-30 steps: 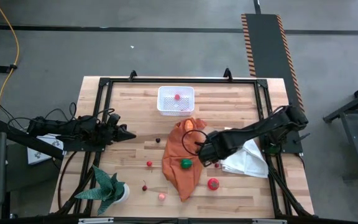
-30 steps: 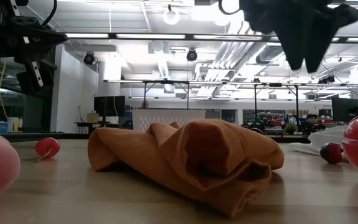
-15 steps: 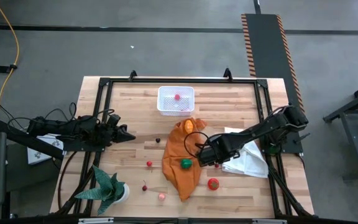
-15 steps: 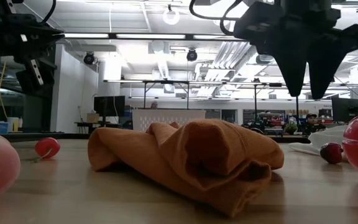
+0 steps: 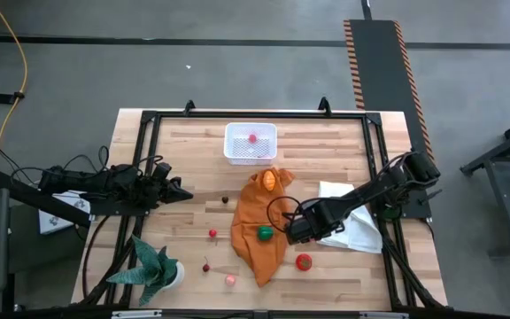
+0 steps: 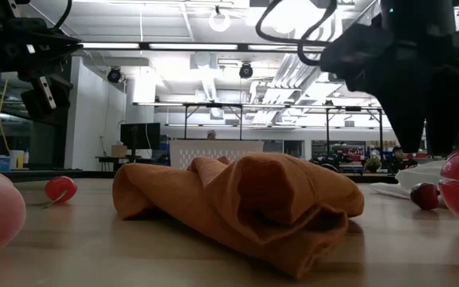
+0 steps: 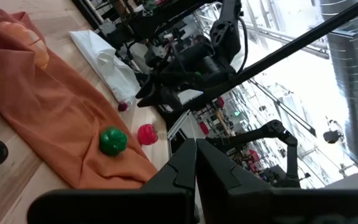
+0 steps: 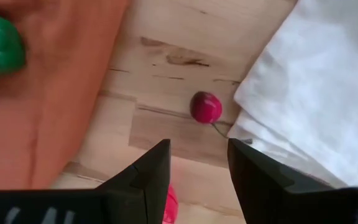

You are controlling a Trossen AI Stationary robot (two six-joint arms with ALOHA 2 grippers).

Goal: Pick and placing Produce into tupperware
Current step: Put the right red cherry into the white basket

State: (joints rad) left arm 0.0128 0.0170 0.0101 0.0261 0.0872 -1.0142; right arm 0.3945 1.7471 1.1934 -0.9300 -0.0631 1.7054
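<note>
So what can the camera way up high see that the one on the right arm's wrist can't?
Only the high view shows the tupperware with one red piece inside, the potted plant, the left arm waiting at the table's left edge, and the red tomato. Only the right wrist view clearly shows the small dark cherry lying on bare wood, just ahead of the right gripper, whose jaws are open. Both show the orange cloth, the green piece on it, and the white cloth.
</note>
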